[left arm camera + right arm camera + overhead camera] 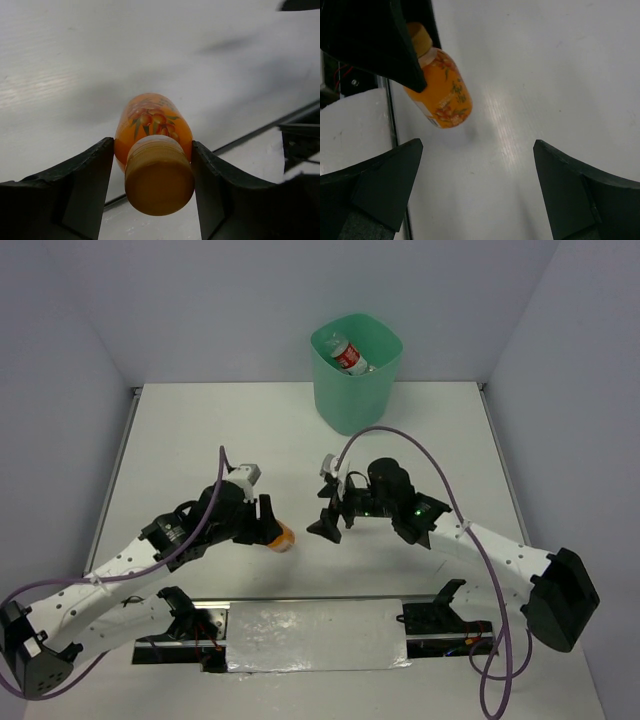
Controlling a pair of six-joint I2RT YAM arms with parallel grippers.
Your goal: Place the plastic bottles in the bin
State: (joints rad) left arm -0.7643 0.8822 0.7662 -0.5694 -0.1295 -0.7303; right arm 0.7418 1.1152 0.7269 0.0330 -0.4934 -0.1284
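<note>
Left claw (152, 150): clamped on orange-capped plastic bottle (150, 122), cap toward wrist.
Right claw (476, 150): wide, empty.
Mint-green plastic bin (345, 400): far ahead of left claw, slightly right.

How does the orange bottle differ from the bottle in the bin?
The orange bottle is orange-bodied with an orange cap; the bin bottle looks clear with a red-white label. The orange bottle is held by the left gripper; the bin bottle lies tilted inside the bin. Both are small.

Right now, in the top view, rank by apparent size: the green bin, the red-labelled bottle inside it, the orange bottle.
1. Green bin, clearly largest.
2-3. Red-labelled bottle and orange bottle: both partly hidden, at different distances; cannot rank.
</note>
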